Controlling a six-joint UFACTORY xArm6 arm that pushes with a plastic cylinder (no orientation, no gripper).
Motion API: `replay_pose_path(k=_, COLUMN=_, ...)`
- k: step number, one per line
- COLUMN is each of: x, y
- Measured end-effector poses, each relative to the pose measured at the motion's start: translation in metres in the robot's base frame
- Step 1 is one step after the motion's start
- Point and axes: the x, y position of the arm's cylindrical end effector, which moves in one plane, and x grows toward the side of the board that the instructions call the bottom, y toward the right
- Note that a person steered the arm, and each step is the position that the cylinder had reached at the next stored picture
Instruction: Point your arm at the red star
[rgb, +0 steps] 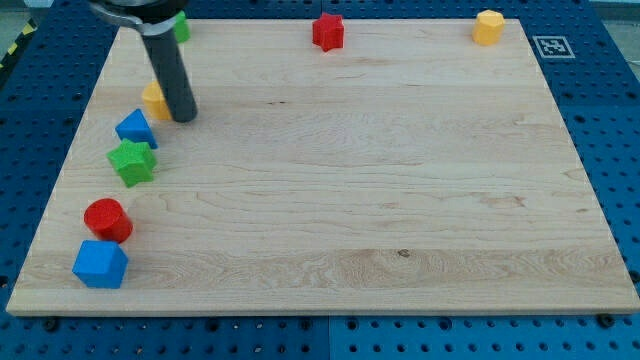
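The red star (328, 31) sits at the top edge of the wooden board (350, 200), near the middle. My tip (184, 117) rests on the board at the upper left, far to the left of the red star and lower in the view. It stands just right of a yellow block (153, 99), which the rod partly hides. The rod rises toward the view's top left.
A blue block (135, 128), a green star (132, 161), a red cylinder (107, 220) and a blue cube (100, 264) run down the left side. A green block (181, 27) peeks out behind the rod. A yellow block (488, 27) sits top right.
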Motion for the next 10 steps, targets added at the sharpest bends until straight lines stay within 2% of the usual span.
replay_pose_path(k=2, x=0.0, y=-0.002)
replay_pose_path(k=4, x=-0.023, y=0.06)
replay_pose_path(k=5, x=-0.048, y=0.089)
replay_pose_path(k=7, x=-0.064, y=0.111)
replay_pose_path(k=8, x=-0.064, y=0.166)
replay_pose_path(k=9, x=-0.066, y=0.248)
replay_pose_path(k=10, x=-0.092, y=0.301)
